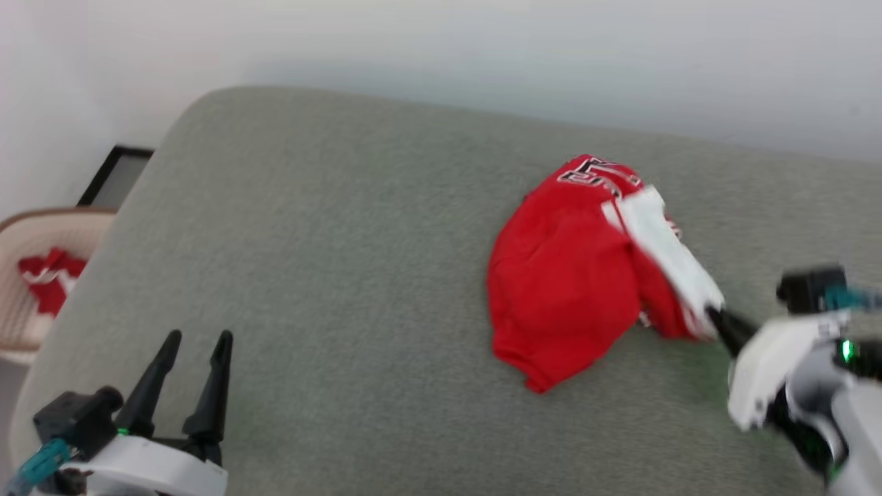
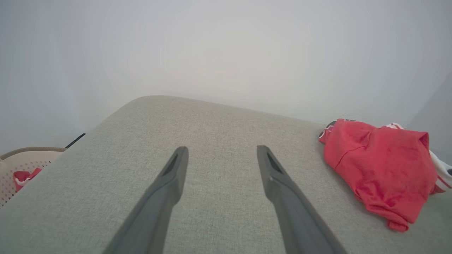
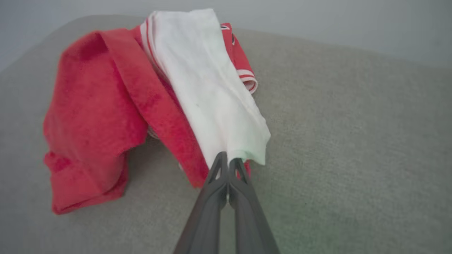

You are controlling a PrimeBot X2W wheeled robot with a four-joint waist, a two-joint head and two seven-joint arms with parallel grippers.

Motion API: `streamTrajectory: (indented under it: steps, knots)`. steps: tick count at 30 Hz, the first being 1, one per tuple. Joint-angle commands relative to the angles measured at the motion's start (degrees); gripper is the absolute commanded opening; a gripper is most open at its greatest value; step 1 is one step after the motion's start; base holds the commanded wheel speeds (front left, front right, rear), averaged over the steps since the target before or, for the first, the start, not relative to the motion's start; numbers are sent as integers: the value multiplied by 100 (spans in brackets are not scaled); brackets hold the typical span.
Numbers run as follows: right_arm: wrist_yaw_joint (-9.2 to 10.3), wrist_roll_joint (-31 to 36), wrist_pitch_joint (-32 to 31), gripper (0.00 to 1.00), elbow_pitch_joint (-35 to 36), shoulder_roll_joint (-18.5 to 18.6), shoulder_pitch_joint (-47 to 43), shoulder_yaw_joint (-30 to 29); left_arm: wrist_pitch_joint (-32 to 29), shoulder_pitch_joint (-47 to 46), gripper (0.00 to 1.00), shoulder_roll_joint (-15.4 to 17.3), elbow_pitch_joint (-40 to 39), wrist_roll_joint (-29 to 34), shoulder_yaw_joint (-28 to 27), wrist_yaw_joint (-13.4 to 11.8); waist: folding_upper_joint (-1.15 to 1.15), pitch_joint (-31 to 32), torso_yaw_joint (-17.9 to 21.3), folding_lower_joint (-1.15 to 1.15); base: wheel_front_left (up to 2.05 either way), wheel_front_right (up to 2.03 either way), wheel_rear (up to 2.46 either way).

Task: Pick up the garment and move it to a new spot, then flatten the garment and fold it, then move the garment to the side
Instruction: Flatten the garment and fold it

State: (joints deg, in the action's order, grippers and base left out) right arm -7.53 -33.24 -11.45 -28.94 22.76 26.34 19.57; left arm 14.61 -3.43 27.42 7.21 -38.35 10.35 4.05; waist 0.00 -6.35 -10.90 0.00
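The garment [image 1: 565,275] lies bunched on the grey couch surface, right of centre: red cloth with a white sleeve on its right side and black lettering at its far end. My right gripper [image 1: 713,318] is shut on the near end of the white sleeve. In the right wrist view its closed fingers [image 3: 229,162] pinch the sleeve's edge on the garment [image 3: 106,116]. My left gripper [image 1: 198,337] stands open at the lower left, far from the cloth. From the left wrist, the left gripper [image 2: 220,151] has nothing between its fingers, and the garment [image 2: 381,169] lies to the right.
The grey cushion [image 1: 310,241] ends at a rounded edge on the left and far side. A beige perforated basket [image 1: 27,296] with red cloth in it stands off the left edge. A pale wall runs behind. A dark frame [image 1: 114,176] lies on the floor.
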Motion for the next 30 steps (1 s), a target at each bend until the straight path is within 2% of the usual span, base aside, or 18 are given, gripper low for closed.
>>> streamTrajectory:
  steps: [1,6,11,18,20,21,30]
  knots:
    - [8,-30,-5,0,140,33,-256,-66,-20,77,100,38,-24,-30,-34,-31,0,262,309,0,0,0,0]
    - [8,-112,-137,0,738,-135,-1459,-474,-40,280,100,104,-123,-92,-122,-116,0,383,532,0,0,0,0]
    - [8,12,-337,0,1026,-355,-2395,-837,-64,404,100,132,-197,-140,-164,-164,0,454,653,0,0,0,0]
    - [8,235,-591,0,1162,-609,-2786,-993,-88,524,100,156,-195,-180,-179,-224,0,542,794,0,0,0,0]
    - [8,290,-596,60,1178,-664,-2771,-1040,-103,547,100,153,-183,-194,-164,-218,0,570,814,0,0,0,0]
    - [8,317,-604,100,1196,-692,-2760,-1065,-110,557,100,153,-175,-197,-156,-223,0,590,823,0,0,0,0]
    - [8,394,-545,100,1681,-782,-2771,-1250,-398,443,100,300,-309,-256,-68,-156,0,705,940,0,0,0,0]
